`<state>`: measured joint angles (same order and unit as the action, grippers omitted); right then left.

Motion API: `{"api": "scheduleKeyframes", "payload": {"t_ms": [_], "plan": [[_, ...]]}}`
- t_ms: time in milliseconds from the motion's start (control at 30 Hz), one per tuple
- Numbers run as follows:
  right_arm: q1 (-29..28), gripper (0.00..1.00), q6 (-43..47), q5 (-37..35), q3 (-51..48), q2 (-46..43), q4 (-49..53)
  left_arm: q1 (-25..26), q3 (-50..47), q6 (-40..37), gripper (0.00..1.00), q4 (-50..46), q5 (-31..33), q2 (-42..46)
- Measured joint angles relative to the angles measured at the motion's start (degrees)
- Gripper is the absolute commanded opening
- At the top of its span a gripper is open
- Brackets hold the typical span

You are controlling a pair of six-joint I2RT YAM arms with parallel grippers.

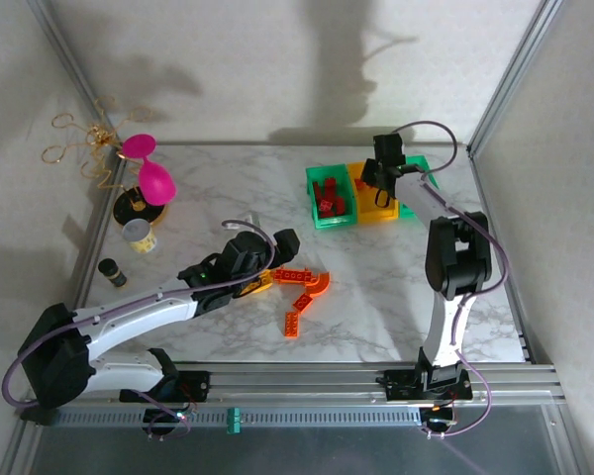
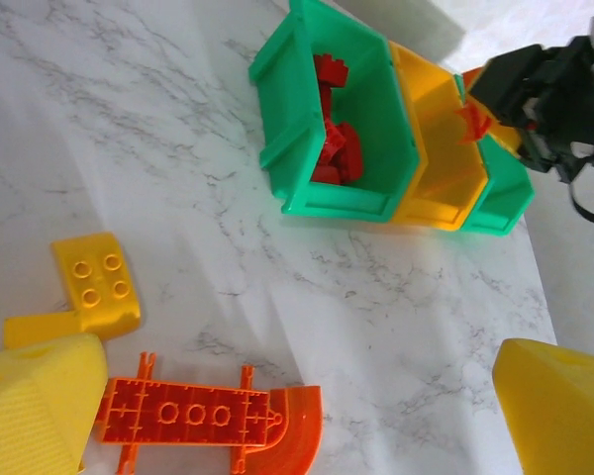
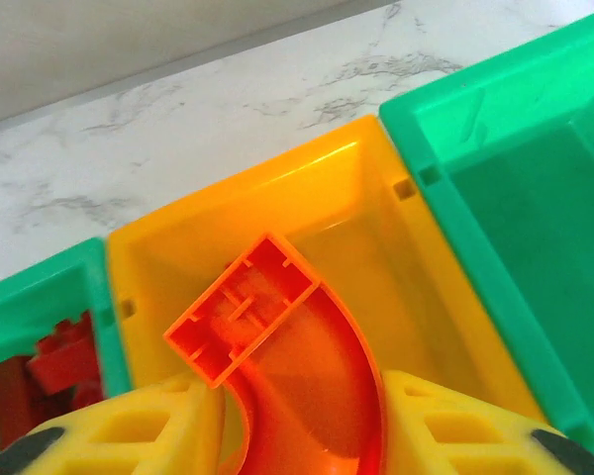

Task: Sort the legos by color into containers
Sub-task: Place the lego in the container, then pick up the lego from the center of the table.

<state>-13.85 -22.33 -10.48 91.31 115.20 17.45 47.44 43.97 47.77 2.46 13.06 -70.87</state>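
Three joined containers stand at the back right: a green bin [image 1: 327,220] with red legos [image 1: 329,198], a yellow bin [image 1: 378,215] and a second green bin [image 1: 428,170]. My right gripper [image 3: 302,435] is shut on an orange arched lego [image 3: 277,336] and holds it inside the yellow bin [image 3: 376,228]. At the table's middle my left gripper [image 2: 297,416] is open above a long orange lego [image 2: 188,411] that touches an orange arch [image 2: 299,435]. A yellow lego [image 2: 97,282] lies beside its left finger [image 2: 35,406]. Two more orange legos [image 1: 298,312] lie nearer the front.
Pink cups [image 1: 148,176] on a stand, a small white cup [image 1: 139,236], a dark little bottle [image 1: 112,272] and gold wire [image 1: 84,139] sit at the left. Metal frame posts [image 1: 510,74] bound the sides, and a rail [image 1: 376,381] runs along the near edge.
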Motion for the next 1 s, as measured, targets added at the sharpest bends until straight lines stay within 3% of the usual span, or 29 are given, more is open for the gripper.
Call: {"api": "scheduleKeyframes", "payload": {"t_ms": [167, 267, 500, 667, 1000], "plan": [[0.7, 0.62, 2.4, -0.24, 3.23, 3.17, 1.57, -0.2, 0.61, -0.42, 1.0, 0.57, -0.24, -0.96], [0.44, 0.65, 2.91, -0.37, 2.91, 2.43, 1.53, -0.31, 0.61, -0.68, 1.0, 0.57, -0.42, -0.96], [-2.93, 0.71, 2.1, 0.28, -9.01, -10.03, 1.01, -0.31, 0.37, -0.85, 1.0, 0.0, -0.42, 0.81], [-9.73, 0.75, 1.42, 2.56, -20.28, -21.11, 0.2, -0.31, -2.89, -0.33, 1.0, -1.05, 0.22, 6.36], [-24.09, 0.82, -0.09, 4.76, -33.64, -26.12, 1.57, -0.35, -8.74, 2.16, 1.0, -5.99, 2.36, 14.62]]}}
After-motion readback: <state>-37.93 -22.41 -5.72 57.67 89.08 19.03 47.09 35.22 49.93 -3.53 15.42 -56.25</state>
